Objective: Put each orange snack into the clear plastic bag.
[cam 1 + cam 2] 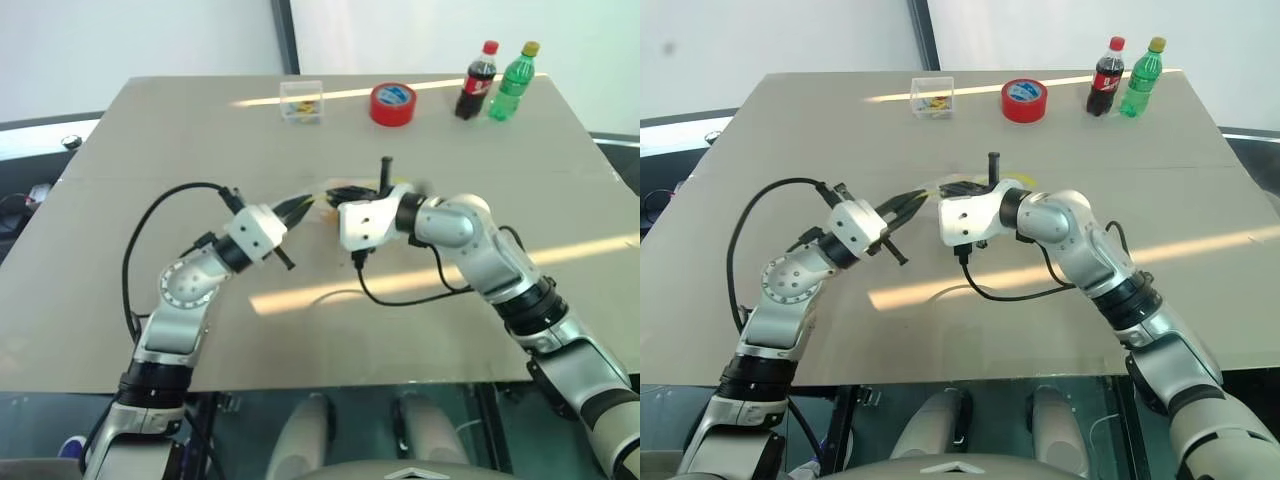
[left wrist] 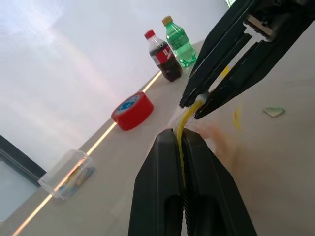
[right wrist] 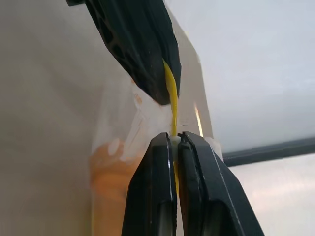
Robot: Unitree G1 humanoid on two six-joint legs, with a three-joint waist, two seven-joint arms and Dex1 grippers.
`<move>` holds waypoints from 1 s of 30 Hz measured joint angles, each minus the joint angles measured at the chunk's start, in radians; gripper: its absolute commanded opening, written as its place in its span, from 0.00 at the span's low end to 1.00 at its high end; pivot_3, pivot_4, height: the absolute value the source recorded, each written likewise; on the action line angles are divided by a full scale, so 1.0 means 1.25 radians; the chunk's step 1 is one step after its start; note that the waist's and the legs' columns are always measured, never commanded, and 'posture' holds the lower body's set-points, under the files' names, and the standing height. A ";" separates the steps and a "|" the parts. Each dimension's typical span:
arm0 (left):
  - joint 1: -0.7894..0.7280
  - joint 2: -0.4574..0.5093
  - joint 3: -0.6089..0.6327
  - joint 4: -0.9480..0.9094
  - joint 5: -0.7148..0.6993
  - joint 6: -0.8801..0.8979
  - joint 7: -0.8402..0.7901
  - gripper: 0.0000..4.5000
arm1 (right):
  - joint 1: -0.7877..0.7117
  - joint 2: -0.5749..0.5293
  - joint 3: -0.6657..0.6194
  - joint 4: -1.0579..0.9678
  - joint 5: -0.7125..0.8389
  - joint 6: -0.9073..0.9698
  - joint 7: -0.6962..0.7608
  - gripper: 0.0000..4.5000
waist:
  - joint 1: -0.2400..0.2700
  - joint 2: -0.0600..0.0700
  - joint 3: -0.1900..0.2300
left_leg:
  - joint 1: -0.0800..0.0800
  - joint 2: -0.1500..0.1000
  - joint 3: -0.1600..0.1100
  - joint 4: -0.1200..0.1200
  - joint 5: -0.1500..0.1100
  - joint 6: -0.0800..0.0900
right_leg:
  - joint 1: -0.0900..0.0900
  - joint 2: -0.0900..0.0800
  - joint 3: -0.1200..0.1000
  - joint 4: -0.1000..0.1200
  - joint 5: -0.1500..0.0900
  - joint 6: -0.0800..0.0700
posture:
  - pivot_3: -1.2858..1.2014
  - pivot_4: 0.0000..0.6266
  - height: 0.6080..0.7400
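Here the clear plastic bag hangs between both grippers, orange snacks already low inside it; left gripper and right gripper each pinch its yellow seal strip — press along it evenly, without tugging.

A beige table streaked with bright light stands before a white wall.

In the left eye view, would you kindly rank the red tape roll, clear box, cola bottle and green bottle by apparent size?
1. Cola bottle and green bottle: too alike to separate.
2. Red tape roll and clear box: also alike.
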 measured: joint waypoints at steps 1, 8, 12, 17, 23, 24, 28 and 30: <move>-0.001 0.003 0.001 0.002 -0.002 -0.002 0.000 0.00 | 0.005 -0.001 -0.007 -0.003 0.002 0.018 -0.004 0.01 | 0.000 0.000 0.000 | 0.000 0.000 0.000 0.000 0.000 0.000 | 0.000 0.000 0.000 0.000 0.000 0.000 | 0.52 0.24 1.00; -0.002 0.015 0.011 0.031 -0.015 -0.015 0.000 0.00 | 0.030 -0.045 -0.037 0.004 0.003 0.090 -0.025 0.01 | 0.000 0.000 0.000 | 0.000 0.000 0.000 0.000 0.000 0.001 | 0.000 0.000 0.000 0.000 0.000 0.000 | 0.52 0.24 1.00; -0.011 0.023 0.012 0.043 -0.024 -0.020 0.000 0.00 | 0.041 -0.074 -0.039 0.021 0.003 0.090 -0.048 0.01 | 0.000 0.000 0.000 | 0.000 0.000 0.000 0.000 0.000 0.001 | 0.000 0.000 0.000 0.000 0.000 0.000 | 0.52 0.24 1.00; -0.017 0.027 0.021 0.059 -0.032 -0.023 0.000 0.00 | 0.045 -0.105 -0.040 0.056 0.003 0.086 -0.073 0.01 | -0.001 0.000 0.000 | 0.000 0.000 0.000 0.000 0.000 0.001 | 0.000 0.000 0.000 0.000 0.000 0.000 | 0.52 0.24 1.00; -0.022 0.028 0.027 0.072 -0.039 -0.023 0.000 0.00 | 0.050 -0.132 -0.052 0.063 0.007 0.084 -0.083 0.01 | 0.000 0.000 0.000 | 0.000 0.000 0.000 0.000 -0.001 0.001 | 0.000 0.000 0.000 0.000 0.000 0.000 | 0.52 0.24 1.00; -0.023 0.028 0.027 0.072 -0.039 -0.023 0.000 0.00 | 0.050 -0.136 -0.054 0.063 0.007 0.084 -0.083 0.01 | 0.000 0.000 0.000 | 0.000 0.000 0.000 0.000 -0.001 0.001 | 0.000 0.000 0.000 0.000 0.000 0.000 | 0.52 0.24 1.00; -0.034 0.028 0.027 0.079 -0.045 -0.023 0.000 0.00 | 0.051 -0.148 -0.064 0.062 0.007 0.088 -0.083 0.01 | -0.001 0.000 0.000 | 0.000 0.000 0.000 0.000 -0.001 0.001 | 0.000 0.000 0.000 0.000 0.000 0.000 | 0.52 0.24 1.00; -0.042 0.028 0.027 0.089 -0.045 -0.023 0.000 0.00 | 0.051 -0.149 -0.070 0.054 0.011 0.093 -0.082 0.01 | 0.000 0.000 0.000 | 0.000 0.000 0.001 0.000 -0.001 0.001 | 0.000 0.000 0.000 0.000 0.000 0.000 | 0.52 0.24 1.00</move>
